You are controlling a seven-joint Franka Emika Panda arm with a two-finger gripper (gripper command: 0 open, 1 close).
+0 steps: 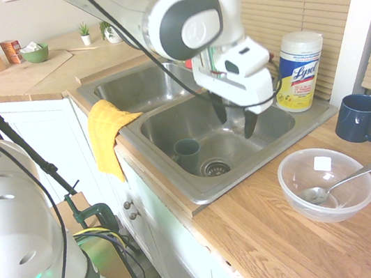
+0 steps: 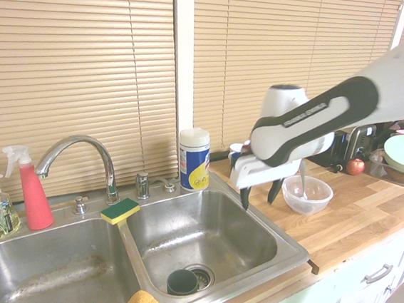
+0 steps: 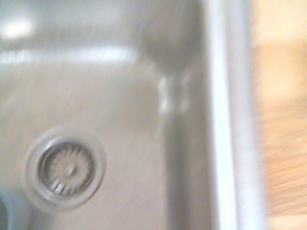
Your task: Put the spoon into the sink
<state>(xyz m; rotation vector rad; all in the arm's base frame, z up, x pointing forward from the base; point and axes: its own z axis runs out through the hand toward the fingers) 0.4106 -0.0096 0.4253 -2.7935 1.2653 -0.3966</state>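
Claw [image 1: 236,122]: wide and empty, above the sink's right basin
Spoon [image 1: 351,179]: in the clear bowl [image 1: 296,198], handle leaning over the rim
Sink [image 1: 186,197]: left of the bowl; a dark mug [image 1: 187,151] lies in it beside the strainer [image 1: 215,168]
Risk, bowl: if we pinch rim along with handle, the light bowl could lift or tip
Risk, spoon: the slick handle could twist from a shallow grip and drop onto the bench [image 1: 271,253]
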